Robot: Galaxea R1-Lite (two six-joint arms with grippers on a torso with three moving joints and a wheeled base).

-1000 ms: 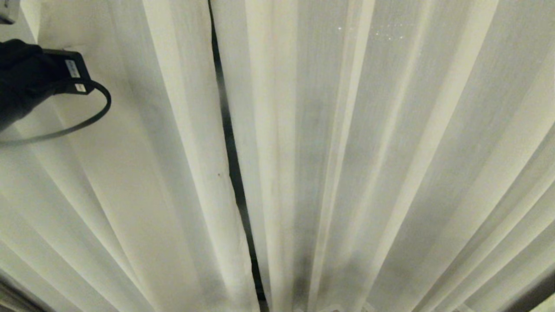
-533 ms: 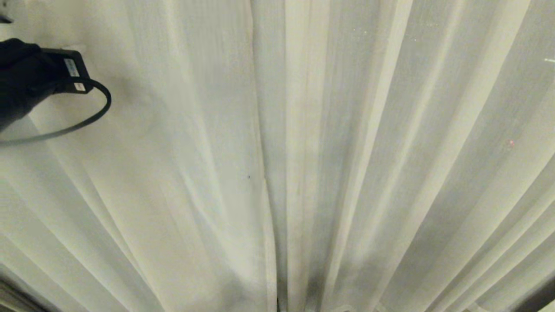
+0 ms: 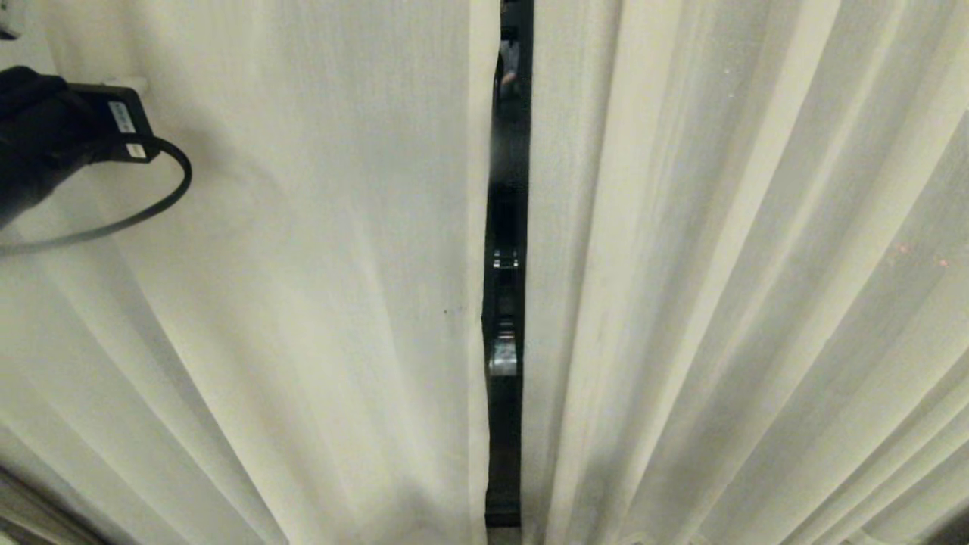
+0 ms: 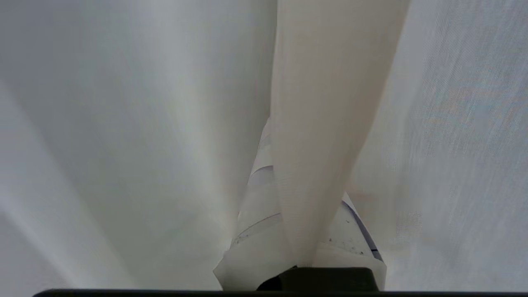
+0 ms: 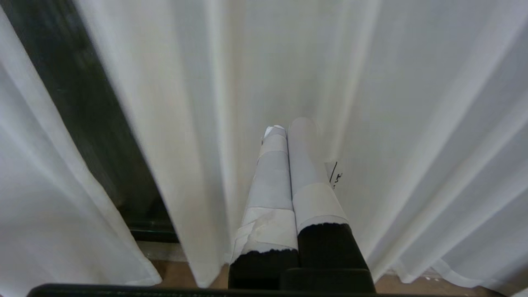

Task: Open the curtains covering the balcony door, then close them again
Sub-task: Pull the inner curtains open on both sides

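Your left gripper (image 4: pixel 288 231) pinches a fold of the curtains (image 3: pixel 303 303), which hang almost shut over the balcony door (image 3: pixel 506 227), your right gripper (image 5: pixel 288 132) is pressed together, and pulling fast could slip the cloth.

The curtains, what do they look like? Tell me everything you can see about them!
The curtains are two tall, cream-white, slightly see-through cloth panels with long soft folds. They hang almost shut, with a narrow gap in the middle showing the dark balcony door. The left gripper is shut on a fold of the left panel. The right gripper, shut, sits by the right panel.
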